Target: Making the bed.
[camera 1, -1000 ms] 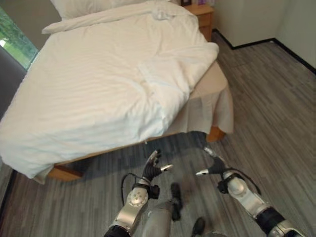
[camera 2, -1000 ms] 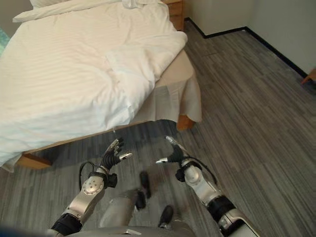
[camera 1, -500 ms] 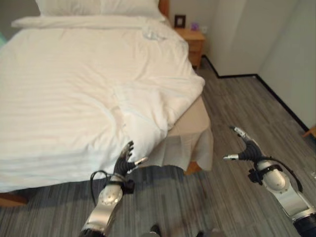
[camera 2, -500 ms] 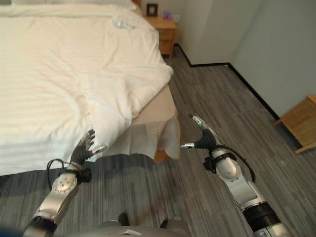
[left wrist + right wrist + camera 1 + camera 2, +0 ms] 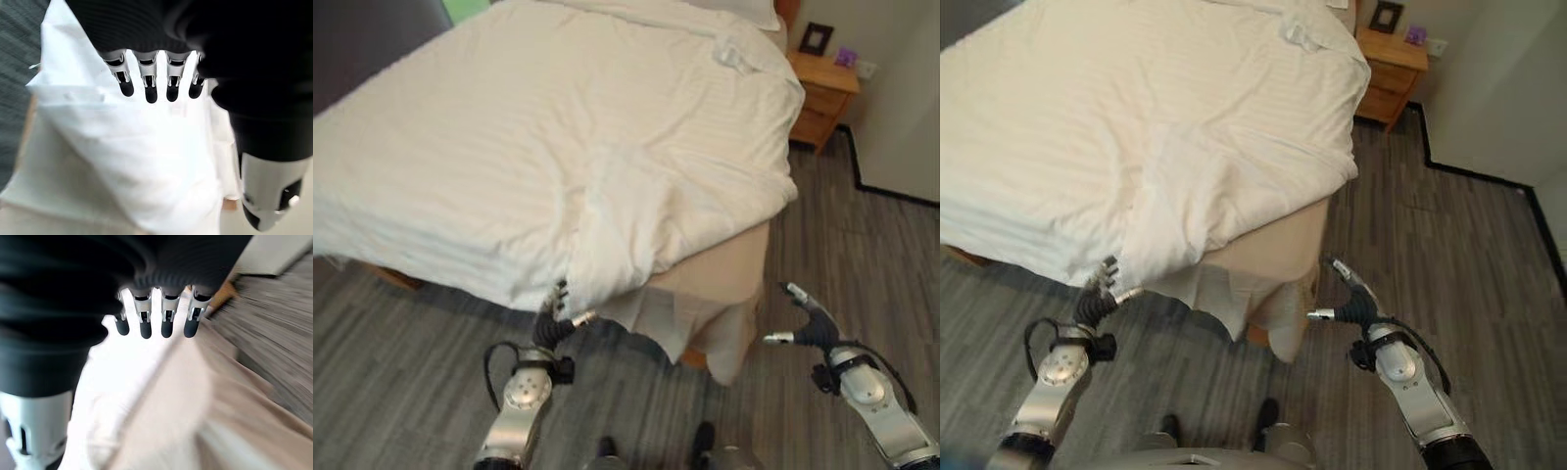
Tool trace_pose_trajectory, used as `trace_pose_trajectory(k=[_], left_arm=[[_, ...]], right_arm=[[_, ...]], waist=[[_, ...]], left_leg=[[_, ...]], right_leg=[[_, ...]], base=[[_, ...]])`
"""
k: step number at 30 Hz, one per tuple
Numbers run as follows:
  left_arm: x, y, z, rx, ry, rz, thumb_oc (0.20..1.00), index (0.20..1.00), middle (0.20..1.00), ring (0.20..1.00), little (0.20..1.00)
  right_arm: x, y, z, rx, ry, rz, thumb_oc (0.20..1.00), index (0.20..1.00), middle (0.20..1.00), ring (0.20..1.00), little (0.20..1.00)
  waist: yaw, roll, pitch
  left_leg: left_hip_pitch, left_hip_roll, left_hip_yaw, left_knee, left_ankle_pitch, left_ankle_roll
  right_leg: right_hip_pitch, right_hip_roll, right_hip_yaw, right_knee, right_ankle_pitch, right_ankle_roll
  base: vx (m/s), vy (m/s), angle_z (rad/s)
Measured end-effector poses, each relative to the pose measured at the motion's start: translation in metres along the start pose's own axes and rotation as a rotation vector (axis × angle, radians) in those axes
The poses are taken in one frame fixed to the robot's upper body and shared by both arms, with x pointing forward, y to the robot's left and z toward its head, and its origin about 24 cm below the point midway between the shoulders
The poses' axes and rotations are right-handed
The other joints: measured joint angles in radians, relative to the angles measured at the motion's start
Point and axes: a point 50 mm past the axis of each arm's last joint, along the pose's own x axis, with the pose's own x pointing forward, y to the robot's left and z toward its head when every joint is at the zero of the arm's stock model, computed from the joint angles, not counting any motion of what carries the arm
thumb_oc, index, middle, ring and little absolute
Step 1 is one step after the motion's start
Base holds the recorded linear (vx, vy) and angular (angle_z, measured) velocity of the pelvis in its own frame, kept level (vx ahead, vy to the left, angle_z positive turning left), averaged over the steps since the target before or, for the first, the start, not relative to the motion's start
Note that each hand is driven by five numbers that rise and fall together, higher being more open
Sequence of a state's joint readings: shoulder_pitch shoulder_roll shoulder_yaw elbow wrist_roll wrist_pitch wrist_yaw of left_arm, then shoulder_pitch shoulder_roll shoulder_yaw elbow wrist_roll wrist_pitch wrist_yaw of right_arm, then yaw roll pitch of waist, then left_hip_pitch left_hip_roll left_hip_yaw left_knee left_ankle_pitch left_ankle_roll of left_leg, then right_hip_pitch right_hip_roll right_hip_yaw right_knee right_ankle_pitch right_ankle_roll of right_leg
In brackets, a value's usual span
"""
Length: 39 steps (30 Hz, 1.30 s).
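The white duvet [image 5: 558, 147] covers the bed [image 5: 724, 284], rumpled at the near right corner, where a folded flap hangs over the edge and leaves the beige mattress side and a pale skirt [image 5: 705, 323] showing. The left hand [image 5: 555, 323] is raised just below that hanging flap, fingers [image 5: 149, 90] straight and spread, the cloth right past their tips, holding nothing. The right hand [image 5: 808, 328] hovers over the floor [image 5: 411, 372] to the right of the corner, open and empty, apart from the duvet. A nightstand [image 5: 822, 93] stands far right.
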State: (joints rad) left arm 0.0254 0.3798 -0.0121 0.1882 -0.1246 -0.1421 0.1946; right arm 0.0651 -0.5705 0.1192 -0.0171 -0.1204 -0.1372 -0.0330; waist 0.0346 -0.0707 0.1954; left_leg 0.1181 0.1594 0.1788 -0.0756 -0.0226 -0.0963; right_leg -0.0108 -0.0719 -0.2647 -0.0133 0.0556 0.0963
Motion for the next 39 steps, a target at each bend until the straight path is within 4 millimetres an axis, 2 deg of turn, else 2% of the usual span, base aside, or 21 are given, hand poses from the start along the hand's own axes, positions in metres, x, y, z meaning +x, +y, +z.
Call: trace_pose_trajectory(k=[3,4,6,7,8,9,10,11,13,15,16,18,20,22,23,25,28,33,35,37,39], left_arm=[[0.011,0.017,0.018,0.026,-0.074,0.083,1.000,1.000,1.000,1.000,1.000],[0.019,0.030,0.030,0.057,-0.121,0.135,1.000,1.000,1.000,1.000,1.000],[0.029,0.039,0.049,0.078,-0.193,0.180,1.000,1.000,1.000,1.000,1.000],[0.036,0.041,0.058,0.082,-0.221,0.194,1.000,1.000,1.000,1.000,1.000],[0.048,0.035,0.071,0.069,-0.262,0.202,1.000,1.000,1.000,1.000,1.000],[0.052,0.029,0.079,0.078,-0.290,0.194,1.000,1.000,1.000,1.000,1.000],[0.053,0.026,0.082,0.087,-0.303,0.186,1.000,1.000,1.000,1.000,1.000],[0.054,0.024,0.083,0.094,-0.310,0.183,1.000,1.000,1.000,1.000,1.000],[0.056,0.019,0.089,0.121,-0.337,0.176,1.000,1.000,1.000,1.000,1.000],[0.068,0.012,0.087,0.196,-0.316,0.163,1.000,1.000,1.000,1.000,1.000],[0.072,0.010,0.086,0.213,-0.301,0.162,1.000,1.000,1.000,1.000,1.000],[0.075,0.009,0.082,0.251,-0.276,0.178,1.000,1.000,1.000,1.000,1.000],[0.080,0.009,0.080,0.294,-0.259,0.182,1.000,1.000,1.000,1.000,1.000],[0.084,0.012,0.072,0.377,-0.208,0.194,1.000,1.000,1.000,1.000,1.000],[0.084,0.019,0.061,0.436,-0.150,0.209,1.000,1.000,1.000,1.000,1.000],[0.089,0.033,0.056,0.565,-0.118,0.228,1.000,1.000,1.000,1.000,1.000],[0.093,0.042,0.062,0.610,-0.122,0.257,1.000,1.000,1.000,1.000,1.000],[0.100,0.049,0.083,0.653,-0.185,0.287,1.000,1.000,1.000,1.000,1.000],[0.107,0.049,0.095,0.686,-0.213,0.310,1.000,1.000,1.000,1.000,1.000],[0.113,0.053,0.092,0.734,-0.171,0.323,1.000,1.000,1.000,1.000,1.000],[0.118,0.068,0.080,0.837,-0.068,0.345,1.000,1.000,1.000,1.000,1.000]], right_arm=[[0.001,-0.006,0.007,-0.026,-0.032,0.007,1.000,1.000,1.000,1.000,1.000],[0.001,-0.012,0.014,-0.060,-0.066,0.022,1.000,1.000,1.000,1.000,1.000],[0.000,-0.018,0.019,-0.089,-0.093,0.031,1.000,1.000,1.000,1.000,1.000],[-0.001,-0.018,0.019,-0.088,-0.093,0.035,1.000,1.000,1.000,1.000,1.000],[0.000,-0.019,0.018,-0.090,-0.093,0.040,1.000,1.000,1.000,1.000,1.000],[0.001,-0.020,0.020,-0.094,-0.102,0.041,1.000,1.000,1.000,1.000,1.000],[0.002,-0.020,0.021,-0.095,-0.105,0.043,1.000,1.000,1.000,1.000,1.000],[0.002,-0.019,0.021,-0.094,-0.106,0.047,1.000,1.000,1.000,1.000,1.000],[0.001,-0.016,0.021,-0.098,-0.104,0.067,1.000,1.000,1.000,1.000,1.000],[-0.001,-0.013,0.017,-0.102,-0.088,0.097,1.000,1.000,1.000,1.000,1.000],[-0.001,-0.012,0.017,-0.101,-0.089,0.106,1.000,1.000,1.000,1.000,1.000],[-0.001,-0.013,0.017,-0.110,-0.090,0.110,1.000,1.000,1.000,1.000,1.000],[-0.003,-0.014,0.016,-0.119,-0.084,0.113,1.000,1.000,1.000,1.000,1.000],[-0.011,-0.014,0.017,-0.116,-0.092,0.116,1.000,1.000,1.000,1.000,1.000],[-0.018,-0.007,0.014,-0.086,-0.084,0.123,1.000,1.000,1.000,1.000,1.000],[-0.023,0.001,0.013,-0.058,-0.080,0.131,1.000,1.000,1.000,1.000,1.000],[-0.027,0.004,0.013,-0.051,-0.080,0.136,1.000,1.000,1.000,1.000,1.000],[-0.027,0.006,0.014,-0.082,-0.091,0.142,1.000,1.000,1.000,1.000,1.000],[-0.029,0.008,0.012,-0.081,-0.081,0.154,1.000,1.000,1.000,1.000,1.000],[-0.031,0.012,0.012,-0.073,-0.077,0.168,1.000,1.000,1.000,1.000,1.000],[-0.033,0.019,0.011,-0.063,-0.075,0.197,1.000,1.000,1.000,1.000,1.000]], waist=[[-0.009,0.026,-0.010],[-0.017,0.051,-0.025],[-0.019,0.071,-0.028],[-0.020,0.067,-0.024],[-0.024,0.049,-0.016],[-0.029,0.046,-0.013],[-0.032,0.047,-0.011],[-0.037,0.052,-0.013],[-0.061,0.061,-0.017],[-0.067,0.065,-0.019],[-0.069,0.070,-0.020],[-0.081,0.099,-0.020],[-0.090,0.098,-0.019],[-0.095,0.071,-0.015],[-0.114,0.035,-0.033],[-0.114,0.011,-0.048],[-0.126,0.005,-0.051],[-0.141,0.003,-0.055],[-0.153,-0.009,-0.067],[-0.161,-0.020,-0.085],[-0.178,-0.046,-0.106]], left_leg=[[0.029,0.002,0.005,-0.016,-0.004,-0.005],[0.027,0.005,0.009,-0.012,-0.014,-0.011],[-0.001,0.004,0.003,0.053,-0.016,-0.021],[-0.040,-0.001,-0.003,0.123,-0.019,-0.027],[-0.156,-0.014,0.001,0.321,-0.012,-0.036],[-0.207,-0.008,0.033,0.420,-0.001,-0.040],[-0.225,-0.003,0.056,0.444,-0.012,-0.038],[-0.216,-0.003,0.072,0.412,-0.015,-0.038],[-0.192,-0.003,0.089,0.245,-0.002,-0.021],[-0.153,-0.001,0.072,0.021,0.028,-0.014],[-0.147,0.005,0.062,-0.024,0.035,-0.008],[-0.157,0.047,0.038,-0.024,0.033,-0.012],[-0.150,0.040,0.031,-0.024,0.070,-0.030],[-0.123,0.014,0.084,-0.015,0.118,-0.009],[-0.089,-0.015,0.118,-0.017,0.104,0.000],[-0.061,-0.036,0.159,-0.019,0.087,0.008],[-0.032,-0.047,0.196,-0.017,0.078,0.022],[-0.010,-0.051,0.251,-0.018,0.056,0.018],[-0.017,-0.058,0.268,-0.021,0.052,0.016],[-0.037,-0.060,0.275,-0.023,0.046,0.016],[-0.064,-0.066,0.284,-0.024,0.045,0.016]], right_leg=[[0.037,0.008,0.003,-0.047,0.012,0.003],[0.036,0.010,0.003,-0.048,0.011,0.000],[0.037,0.004,0.003,-0.045,0.008,-0.005],[0.030,-0.007,0.004,-0.039,0.002,-0.009],[0.022,-0.045,-0.007,-0.027,-0.004,-0.018],[0.036,-0.059,-0.002,-0.040,0.003,-0.029],[0.048,-0.061,0.001,-0.058,0.009,-0.035],[0.057,-0.064,0.001,-0.072,0.010,-0.036],[0.047,-0.064,0.007,-0.073,0.010,-0.035],[0.046,-0.051,0.049,-0.092,0.018,-0.023],[0.039,-0.046,0.054,-0.092,0.018,-0.023],[0.034,-0.024,0.082,-0.092,0.021,-0.018],[0.033,-0.032,0.090,-0.092,0.018,-0.011],[0.043,-0.063,0.099,-0.089,0.020,0.004],[0.057,-0.098,0.082,-0.092,0.029,0.004],[0.057,-0.117,0.111,-0.086,0.051,0.024],[0.063,-0.122,0.107,-0.085,0.086,0.069],[0.045,-0.122,0.136,-0.085,0.093,0.072],[0.025,-0.126,0.142,-0.085,0.097,0.079],[0.000,-0.128,0.146,-0.085,0.103,0.090],[-0.041,-0.129,0.163,-0.085,0.116,0.093]], base=[[0.15,-0.175,-0.06],[0.07,-0.175,-0.09],[0.02,-0.156,0.03],[0.09,-0.112,0.25],[0.18,-0.045,0.25],[0.15,-0.005,0.15],[0.15,0.062,-0.05],[0.16,0.101,-0.19],[0.25,0.171,-0.18],[0.22,0.153,-0.23],[0.25,0.180,-0.40],[0.20,0.157,-0.44],[0.21,0.186,-0.30],[0.28,0.252,-0.47],[0.35,0.315,-0.47],[0.21,0.219,-0.55],[0.15,0.198,-0.43],[0.16,0.215,-0.36],[0.10,0.165,-0.25],[0.12,0.127,-0.18],[0.07,0.122,-0.27]])
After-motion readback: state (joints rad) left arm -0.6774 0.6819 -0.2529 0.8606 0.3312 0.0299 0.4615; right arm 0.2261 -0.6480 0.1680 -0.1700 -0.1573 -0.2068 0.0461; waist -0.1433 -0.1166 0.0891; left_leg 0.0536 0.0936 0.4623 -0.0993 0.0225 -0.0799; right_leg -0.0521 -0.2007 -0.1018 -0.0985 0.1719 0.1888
